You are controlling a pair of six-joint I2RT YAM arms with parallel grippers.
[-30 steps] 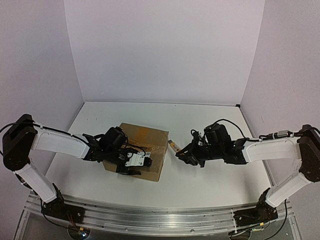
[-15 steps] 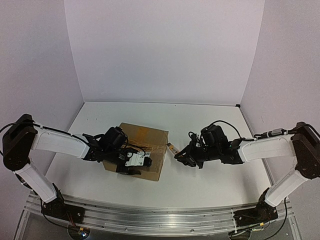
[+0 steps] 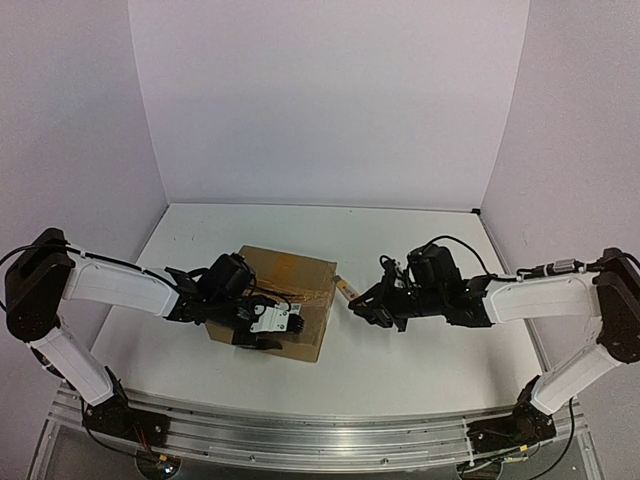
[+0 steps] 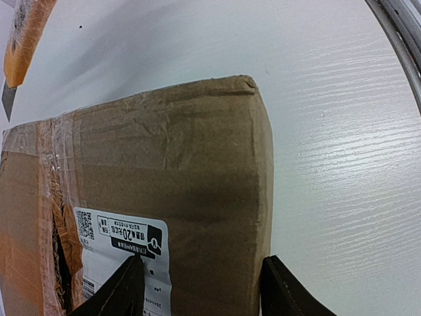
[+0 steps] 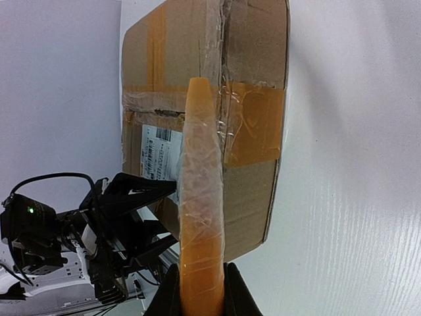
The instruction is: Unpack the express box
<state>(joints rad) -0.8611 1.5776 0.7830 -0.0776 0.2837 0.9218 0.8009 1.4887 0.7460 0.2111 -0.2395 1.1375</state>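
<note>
Left jaws astride express box (image 4: 164,184) corner

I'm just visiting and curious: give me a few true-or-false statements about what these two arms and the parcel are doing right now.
1. The brown cardboard express box lies on the white table. True.
2. The right gripper is empty. False: it clamps an orange, tape-wrapped utility knife.
3. The left gripper sits by the box's white barcode label. True.
4. The box's flaps stand open. False: clear and tan tape holds them shut.
</note>
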